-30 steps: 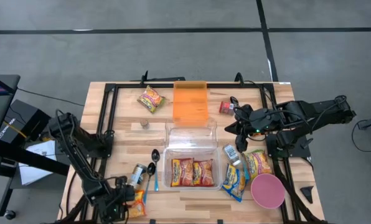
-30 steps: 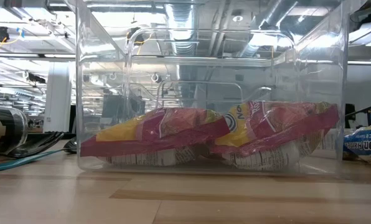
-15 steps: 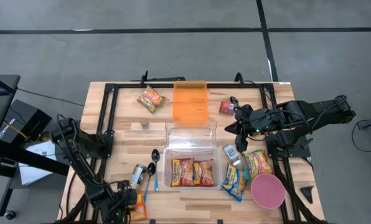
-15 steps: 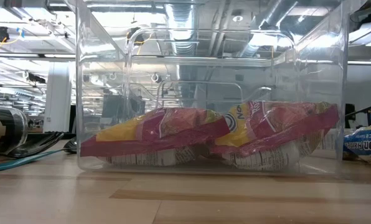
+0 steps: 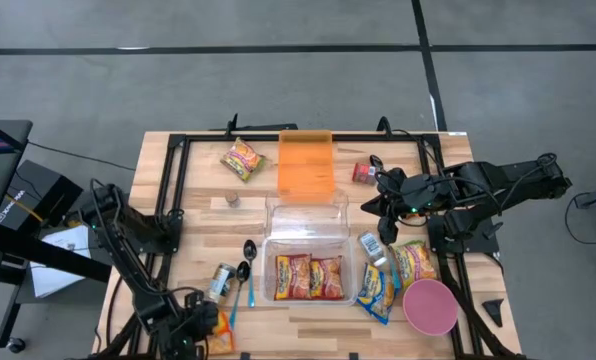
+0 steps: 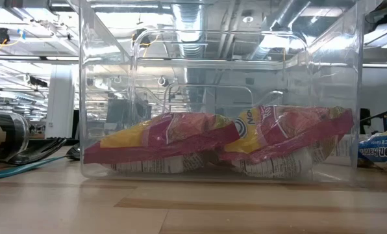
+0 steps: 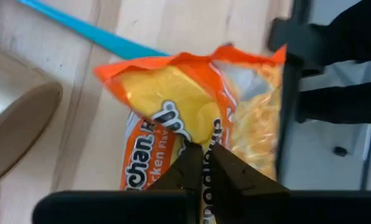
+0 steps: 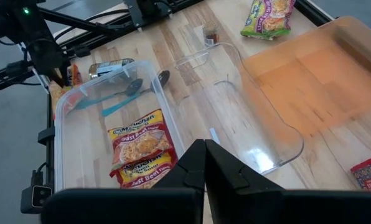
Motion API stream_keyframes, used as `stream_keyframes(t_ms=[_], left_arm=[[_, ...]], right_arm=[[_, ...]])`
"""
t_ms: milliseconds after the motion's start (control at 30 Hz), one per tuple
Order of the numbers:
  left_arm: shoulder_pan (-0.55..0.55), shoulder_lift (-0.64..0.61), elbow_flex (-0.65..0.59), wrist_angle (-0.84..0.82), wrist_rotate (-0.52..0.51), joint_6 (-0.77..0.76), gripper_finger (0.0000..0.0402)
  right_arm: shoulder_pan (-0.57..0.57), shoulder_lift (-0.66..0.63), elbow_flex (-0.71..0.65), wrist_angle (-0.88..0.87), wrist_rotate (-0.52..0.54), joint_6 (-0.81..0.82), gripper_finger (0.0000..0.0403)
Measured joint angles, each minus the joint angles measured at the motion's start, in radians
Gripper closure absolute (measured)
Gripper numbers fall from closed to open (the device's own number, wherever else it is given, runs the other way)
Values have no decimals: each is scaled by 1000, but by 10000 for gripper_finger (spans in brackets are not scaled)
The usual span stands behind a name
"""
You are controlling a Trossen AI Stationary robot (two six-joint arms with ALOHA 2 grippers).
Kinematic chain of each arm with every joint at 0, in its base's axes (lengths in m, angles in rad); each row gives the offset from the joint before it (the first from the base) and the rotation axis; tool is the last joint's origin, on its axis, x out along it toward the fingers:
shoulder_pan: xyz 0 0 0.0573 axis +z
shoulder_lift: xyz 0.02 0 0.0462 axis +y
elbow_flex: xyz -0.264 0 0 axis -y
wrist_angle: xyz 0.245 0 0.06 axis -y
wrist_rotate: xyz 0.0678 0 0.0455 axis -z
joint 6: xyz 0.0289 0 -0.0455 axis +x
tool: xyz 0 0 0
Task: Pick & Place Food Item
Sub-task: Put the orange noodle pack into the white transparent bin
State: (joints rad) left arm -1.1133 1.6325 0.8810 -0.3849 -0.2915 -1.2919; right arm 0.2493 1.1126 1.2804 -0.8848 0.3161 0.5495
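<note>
An orange ramen packet lies at the table's near left corner, beside a black frame rail. My left gripper is down on it, its fingers shut together. A clear container stands at the table's middle and holds two red-and-yellow ramen packets. My right gripper hangs shut above the table, right of the container's far end, and holds nothing. My left gripper pinches the orange packet's upper wrapper between its two fingertips, near the packet's middle. The fingers come slanting down from above. The packet lies flat on the table under them.
A can and spoons lie left of the container. An orange lid lies behind it. A green packet and a red item are at the far side. More packets and a pink bowl sit at the right.
My left gripper has stayed over the orange packet at the near left corner and has shut on its wrapper. The packet lies where it was.
</note>
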Motion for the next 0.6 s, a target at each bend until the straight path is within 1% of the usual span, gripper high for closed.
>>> stream_keyframes(t_ms=[200,500,600], left_arm=[[0,-48,0,0,-8,-4,398],[51,-118,0,-1,-15,-110,400],[74,-137,0,-1,-16,-178,400]], right_arm=[[0,0,0,0,0,0,403],[14,0,0,0,0,0,403],[26,0,0,0,0,0,403]])
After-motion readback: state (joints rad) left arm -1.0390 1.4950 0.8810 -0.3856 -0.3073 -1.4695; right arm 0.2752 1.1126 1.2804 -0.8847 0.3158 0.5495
